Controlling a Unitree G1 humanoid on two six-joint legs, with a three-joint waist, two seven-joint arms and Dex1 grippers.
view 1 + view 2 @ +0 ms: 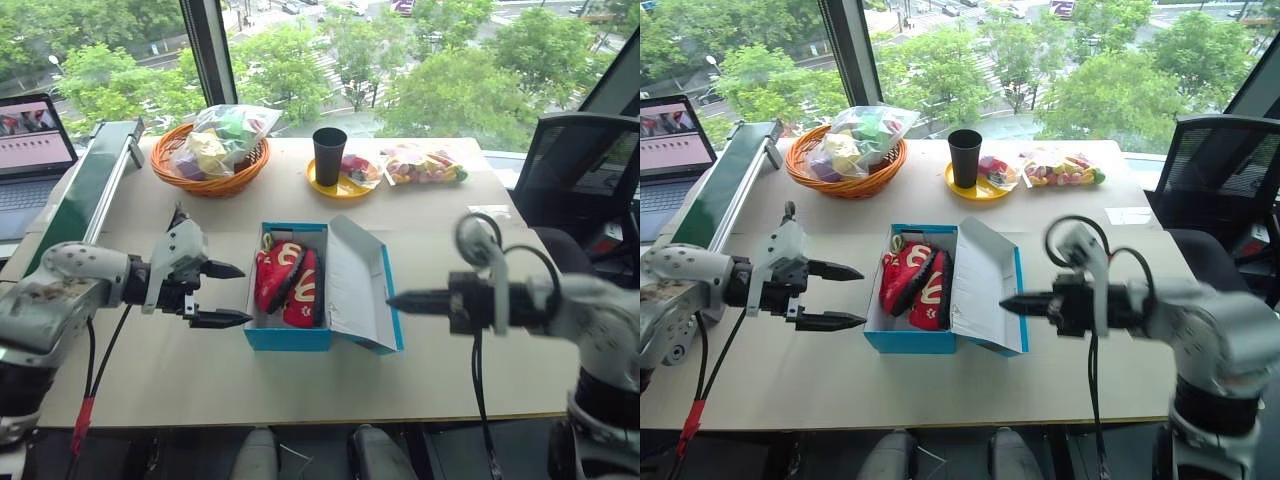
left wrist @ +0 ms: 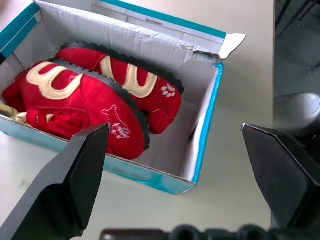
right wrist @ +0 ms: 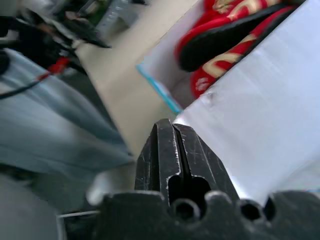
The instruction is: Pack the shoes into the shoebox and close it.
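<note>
Both shoes lie inside the box, whose lid stands raised. Left gripper gapes just beside the box; right gripper, clenched empty, nears the lid. Label writing unreadable.

The shoebox, bright blue outside and white inside, sat open on the table, in front of the orange wicker basket. Its hinged lid leaned outward from the box's right side, white underside up. Both red shoes, with cream curved markings, lay inside the box, tipped on their sides and overlapping.
</note>
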